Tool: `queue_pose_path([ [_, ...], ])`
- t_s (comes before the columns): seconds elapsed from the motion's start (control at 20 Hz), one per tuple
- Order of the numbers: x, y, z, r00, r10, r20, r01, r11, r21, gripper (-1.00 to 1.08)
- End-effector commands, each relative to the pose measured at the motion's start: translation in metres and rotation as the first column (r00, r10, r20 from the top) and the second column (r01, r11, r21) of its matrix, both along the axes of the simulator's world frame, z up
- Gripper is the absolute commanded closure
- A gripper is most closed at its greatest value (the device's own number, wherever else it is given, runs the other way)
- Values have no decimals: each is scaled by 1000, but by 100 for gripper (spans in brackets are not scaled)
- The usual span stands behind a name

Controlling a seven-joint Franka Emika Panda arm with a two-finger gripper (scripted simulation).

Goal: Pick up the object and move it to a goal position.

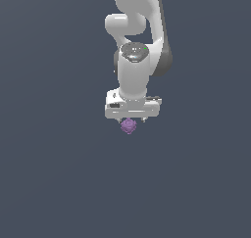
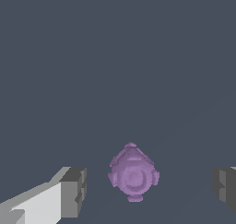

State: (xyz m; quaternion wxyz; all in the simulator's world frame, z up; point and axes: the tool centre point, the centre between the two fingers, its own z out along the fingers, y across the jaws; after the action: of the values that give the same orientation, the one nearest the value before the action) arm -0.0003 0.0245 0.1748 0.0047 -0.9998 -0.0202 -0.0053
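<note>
The object is a small purple bumpy lump (image 1: pixel 128 126) lying on the dark grey surface, just below the white gripper (image 1: pixel 131 120) in the exterior view. In the wrist view the purple lump (image 2: pixel 132 174) sits between the two grey fingertips (image 2: pixel 73 191), with clear gaps on both sides. The gripper (image 2: pixel 150 188) is open and touches nothing. The fingers are mostly hidden behind the gripper body in the exterior view.
The white Franka arm (image 1: pixel 137 41) rises from the gripper toward the top of the exterior view. A plain dark grey surface (image 1: pixel 59 173) spreads all around. No goal marker shows.
</note>
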Motion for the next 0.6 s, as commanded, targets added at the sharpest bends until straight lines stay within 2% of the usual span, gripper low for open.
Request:
queue_pose_path([
  [0.0, 0, 0, 0, 1000, 0, 0, 0, 1000, 0, -92],
  [0.55, 10, -19, 9, 998, -51, 27, 51, 999, 16, -92],
])
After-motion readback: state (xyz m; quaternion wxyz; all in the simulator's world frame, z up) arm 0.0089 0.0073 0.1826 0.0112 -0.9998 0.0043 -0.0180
